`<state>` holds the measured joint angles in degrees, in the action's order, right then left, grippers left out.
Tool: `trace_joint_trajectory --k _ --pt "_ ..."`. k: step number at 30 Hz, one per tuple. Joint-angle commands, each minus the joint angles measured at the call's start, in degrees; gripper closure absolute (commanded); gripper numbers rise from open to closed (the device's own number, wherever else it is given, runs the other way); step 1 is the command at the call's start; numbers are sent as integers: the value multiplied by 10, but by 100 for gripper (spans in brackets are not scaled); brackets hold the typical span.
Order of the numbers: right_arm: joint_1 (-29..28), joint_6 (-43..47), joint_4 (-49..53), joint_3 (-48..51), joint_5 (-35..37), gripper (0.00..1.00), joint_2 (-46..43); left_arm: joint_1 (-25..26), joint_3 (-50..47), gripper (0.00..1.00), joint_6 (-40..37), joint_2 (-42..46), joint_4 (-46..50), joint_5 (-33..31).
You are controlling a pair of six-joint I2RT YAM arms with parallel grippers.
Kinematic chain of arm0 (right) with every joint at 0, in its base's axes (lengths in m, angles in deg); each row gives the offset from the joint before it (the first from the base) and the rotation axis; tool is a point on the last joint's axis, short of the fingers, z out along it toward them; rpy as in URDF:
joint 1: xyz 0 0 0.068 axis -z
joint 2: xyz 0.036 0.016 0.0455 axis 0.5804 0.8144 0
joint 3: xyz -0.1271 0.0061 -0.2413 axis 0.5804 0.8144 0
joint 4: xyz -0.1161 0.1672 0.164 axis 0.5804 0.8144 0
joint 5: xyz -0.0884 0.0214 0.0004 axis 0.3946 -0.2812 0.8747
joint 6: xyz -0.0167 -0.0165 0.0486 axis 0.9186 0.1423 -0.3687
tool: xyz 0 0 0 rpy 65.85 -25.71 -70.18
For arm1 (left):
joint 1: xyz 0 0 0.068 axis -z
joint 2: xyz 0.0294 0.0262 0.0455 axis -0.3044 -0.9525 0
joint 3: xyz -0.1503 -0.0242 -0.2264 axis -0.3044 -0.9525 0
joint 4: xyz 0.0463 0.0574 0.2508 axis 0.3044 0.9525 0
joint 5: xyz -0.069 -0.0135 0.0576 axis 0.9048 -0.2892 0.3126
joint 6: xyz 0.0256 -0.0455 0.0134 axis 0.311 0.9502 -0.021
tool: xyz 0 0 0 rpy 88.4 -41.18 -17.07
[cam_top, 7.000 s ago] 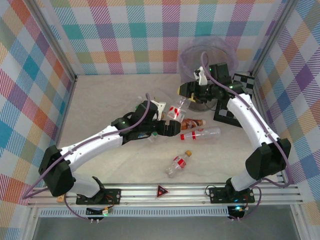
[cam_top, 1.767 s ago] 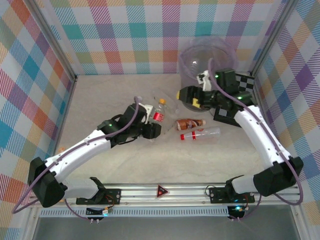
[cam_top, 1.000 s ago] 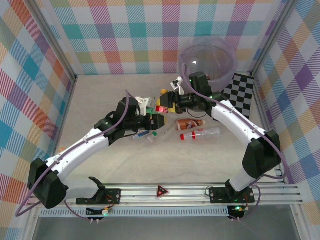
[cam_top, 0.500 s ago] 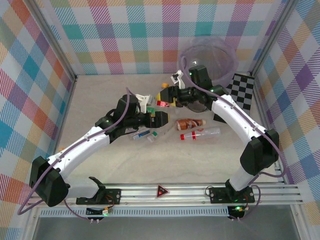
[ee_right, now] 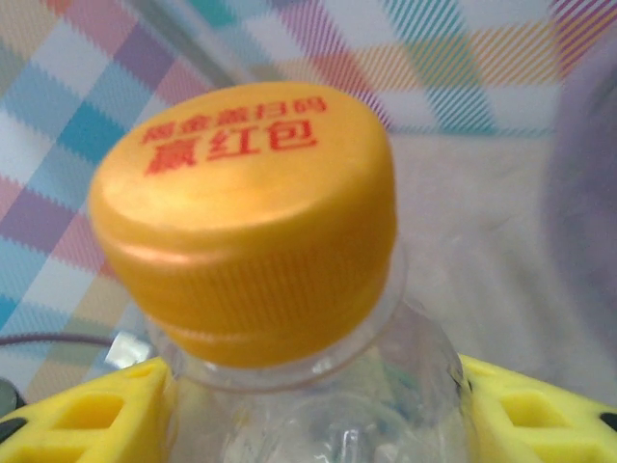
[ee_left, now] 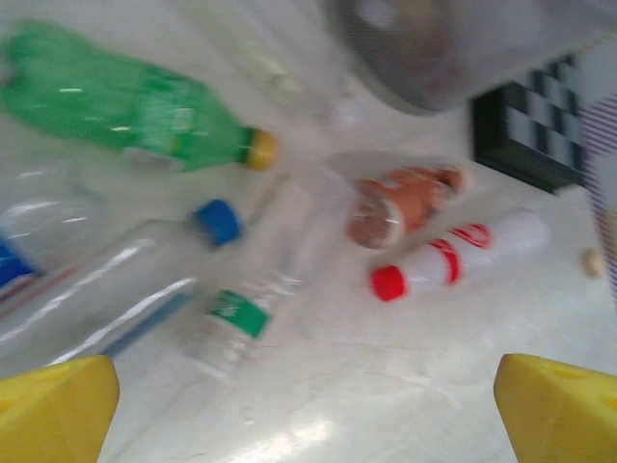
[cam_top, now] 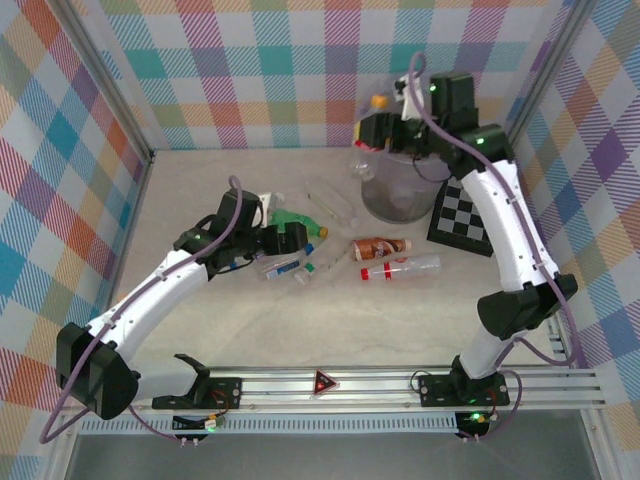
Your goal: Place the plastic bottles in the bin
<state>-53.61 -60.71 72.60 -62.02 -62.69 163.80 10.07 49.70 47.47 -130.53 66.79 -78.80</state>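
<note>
The bin (cam_top: 400, 195) stood on the far right of the table, at about 1 o'clock from its middle in the top view. The chequered board (cam_top: 458, 215) lay just beside the bin at 4 o'clock.

The right gripper (cam_top: 378, 128) was raised at the bin's 10 o'clock side, near the rim. It was closed on the shoulders of an orange-capped bottle (ee_right: 246, 222), held upright with the cap on top and a yellow finger (ee_right: 87, 410) pressed on either side. Judging from that, the bin's mouth lay toward 3 o'clock of the claw. The drop would call for a short carry that way, with the bottle's long axis vertical.

The left gripper (ee_left: 304, 415) hung wide open and empty above the loose bottles. In its wrist view the green bottle (ee_left: 125, 101) lay at 11 o'clock, its length running from 10 to 4. The red-capped bottle (ee_left: 463, 256) lay at 3 o'clock. The left arm was the nearer one to both.
</note>
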Motion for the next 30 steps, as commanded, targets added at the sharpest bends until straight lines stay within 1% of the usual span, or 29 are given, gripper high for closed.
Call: trace_joint_trajectory --k 1,3,7,14,18,23,26,30 --pt "45 18 36 -63 40 46 37 -35 9 2 31 7 60 -75" --pt "70 10 38 -98 43 46 62 -45 4 3 40 8 64 -91" --pt "105 -1 36 -161 65 47 117 -52 -7 3 41 7 63 -96" --pt "137 -11 49 -256 85 47 229 -53 -12 3 25 9 95 -121" --pt "139 -18 46 -266 70 47 276 -53 -13 4 16 11 101 -125" --pt "137 -24 54 -262 24 46 319 -53 -16 5 14 5 101 -121" --pt "135 -18 63 -242 5 42 330 -53 -19 5 13 1 99 -120" --pt "132 -12 62 -191 4 36 327 -53 -21 5 7 -6 98 -114"
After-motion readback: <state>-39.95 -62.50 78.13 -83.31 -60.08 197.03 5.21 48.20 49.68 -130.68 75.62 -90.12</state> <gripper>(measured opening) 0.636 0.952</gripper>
